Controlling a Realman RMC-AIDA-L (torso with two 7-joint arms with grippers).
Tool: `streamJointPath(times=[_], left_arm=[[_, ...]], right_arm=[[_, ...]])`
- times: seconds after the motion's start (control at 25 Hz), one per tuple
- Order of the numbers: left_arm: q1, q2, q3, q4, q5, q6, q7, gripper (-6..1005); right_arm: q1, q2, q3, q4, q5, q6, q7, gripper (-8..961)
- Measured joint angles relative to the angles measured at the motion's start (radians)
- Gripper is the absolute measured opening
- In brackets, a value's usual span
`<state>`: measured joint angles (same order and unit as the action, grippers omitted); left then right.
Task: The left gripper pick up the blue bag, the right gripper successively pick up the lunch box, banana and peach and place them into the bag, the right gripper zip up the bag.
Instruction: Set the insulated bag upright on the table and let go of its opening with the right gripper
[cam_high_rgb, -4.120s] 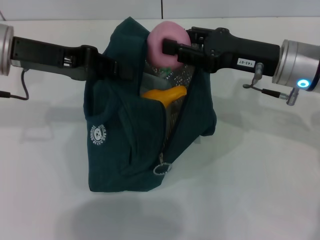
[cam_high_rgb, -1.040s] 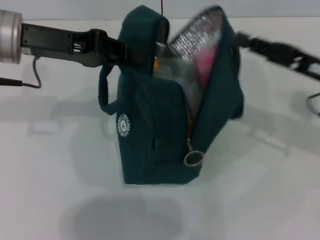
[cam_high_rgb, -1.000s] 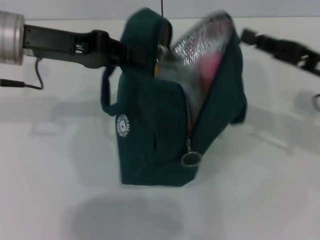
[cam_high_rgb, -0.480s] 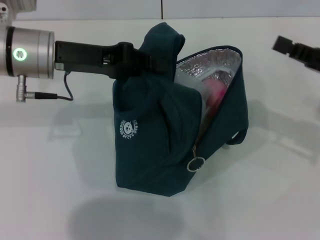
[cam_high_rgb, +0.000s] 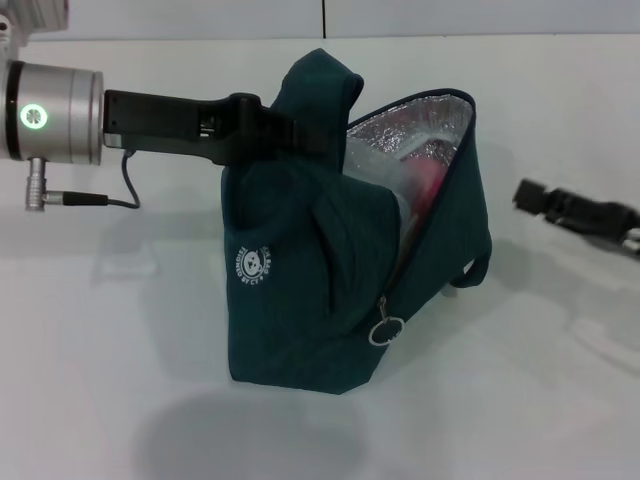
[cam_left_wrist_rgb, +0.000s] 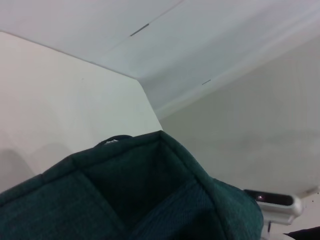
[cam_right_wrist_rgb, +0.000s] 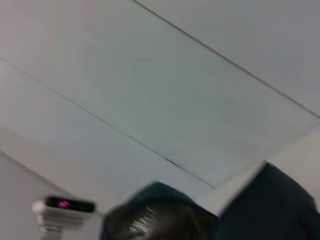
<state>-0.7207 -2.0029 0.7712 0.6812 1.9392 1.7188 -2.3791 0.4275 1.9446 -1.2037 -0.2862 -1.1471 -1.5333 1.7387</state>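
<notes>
The right hand (cam_high_rgb: 527, 196) has dropped away toward the desk's (cam_high_rgb: 90, 350) right edge, its fingers unreadable. The peach (cam_high_rgb: 428, 186) now sits inside the blue bag (cam_high_rgb: 300, 290), clamped by the left hand (cam_high_rgb: 295, 138); zipping remains.

Not much to read here. One round white logo (cam_high_rgb: 254, 267) is printed on the side of the blue bag (cam_high_rgb: 300, 300), with a small figure in the middle and a ring of lettering around it, but the letters are too small to be made out in the head view. No other text, number or label can be read anywhere, and nothing legible is shown in either wrist view.
</notes>
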Motion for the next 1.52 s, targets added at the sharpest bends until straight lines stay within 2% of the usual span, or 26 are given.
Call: streamJointPath(times=[0.24,0.36,0.52,0.96,1.16,1.28,1.52], left_arm=[[0.001,0.003,0.002,0.0,0.001,0.009,0.003,35],[0.001,0.003,0.002,0.0,0.002,0.009,0.003,35],[-0.002,0.003,0.003,0.0,0.002,0.011,0.003,36],[-0.006,0.003,0.012,0.0,0.003,0.012,0.003,36],[-0.007,0.001,0.013,0.0,0.003,0.012,0.003,36],[-0.008,0.001,0.014,0.0,0.003,0.012,0.003,36],[-0.008,-0.001,0.014,0.001,0.003,0.011,0.003,35]], right_arm=[[0.056,0.051,-0.001,0.003,-0.081,0.045,0.003,537],[0.077,0.062,-0.004,0.006,-0.095,0.057,0.004,661],[0.098,0.066,-0.013,0.012,-0.101,0.075,0.028,815],[0.09,0.066,-0.028,-0.002,-0.105,0.071,0.017,841],[0.09,0.066,-0.028,-0.005,-0.104,0.07,0.014,676],[0.088,0.068,-0.028,-0.01,-0.104,0.065,0.009,477],[0.087,0.068,-0.023,-0.01,-0.1,0.044,-0.006,365]])
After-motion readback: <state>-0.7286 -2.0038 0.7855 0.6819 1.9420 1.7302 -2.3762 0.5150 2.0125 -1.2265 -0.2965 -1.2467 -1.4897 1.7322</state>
